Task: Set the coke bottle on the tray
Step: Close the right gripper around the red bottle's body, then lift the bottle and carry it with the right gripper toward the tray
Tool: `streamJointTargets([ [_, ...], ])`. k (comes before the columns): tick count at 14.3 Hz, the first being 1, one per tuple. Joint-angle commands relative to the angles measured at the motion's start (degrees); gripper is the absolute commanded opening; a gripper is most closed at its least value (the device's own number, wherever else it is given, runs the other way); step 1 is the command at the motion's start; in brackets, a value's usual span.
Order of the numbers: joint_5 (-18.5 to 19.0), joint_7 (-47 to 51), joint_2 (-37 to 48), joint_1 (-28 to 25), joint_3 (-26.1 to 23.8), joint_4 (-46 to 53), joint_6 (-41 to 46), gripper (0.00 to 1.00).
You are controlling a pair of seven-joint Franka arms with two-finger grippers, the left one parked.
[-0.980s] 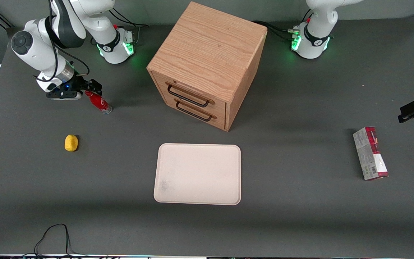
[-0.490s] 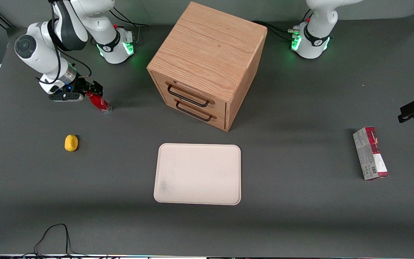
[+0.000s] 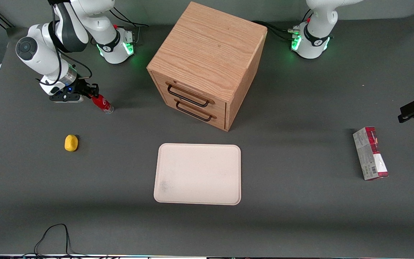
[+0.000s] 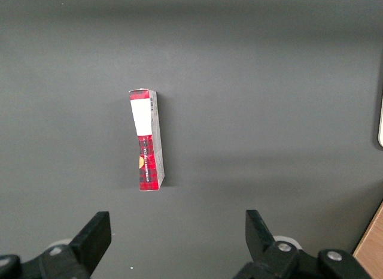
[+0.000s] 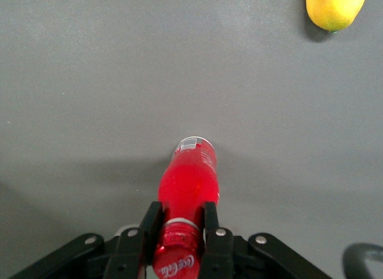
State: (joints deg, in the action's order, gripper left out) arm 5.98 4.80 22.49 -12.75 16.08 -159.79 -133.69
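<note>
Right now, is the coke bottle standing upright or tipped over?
Upright, not tilted. The coke bottle is upright with its cap end clamped in the end effector and its clear base low by the table; whether the base touches is unclear.

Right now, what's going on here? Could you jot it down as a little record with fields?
gripper: shut on the coke bottle near its cap, at the working arm's end of the table
coke bottle: upright, held in the jaws
tray: bare, nearer the front camera than the wooden drawer cabinet
lemon: on the table, nearer the front camera than the bottle
carton box: toward the parked arm's end
</note>
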Motion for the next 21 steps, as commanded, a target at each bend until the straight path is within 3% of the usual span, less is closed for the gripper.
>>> streamJointTargets([
  [1,0.3,-1.0,-0.8,-0.2,0.4,-1.2,-1.6,0.0],
  [9,-0.2,-0.1,-1.5,-0.9,-1.3,11.3,10.4,0.0],
  [15,-4.0,-0.4,-11.5,-1.0,-7.6,39.6,31.8,0.0],
  [21,-7.5,0.3,-26.1,-1.0,-12.7,70.7,43.2,0.0],
])
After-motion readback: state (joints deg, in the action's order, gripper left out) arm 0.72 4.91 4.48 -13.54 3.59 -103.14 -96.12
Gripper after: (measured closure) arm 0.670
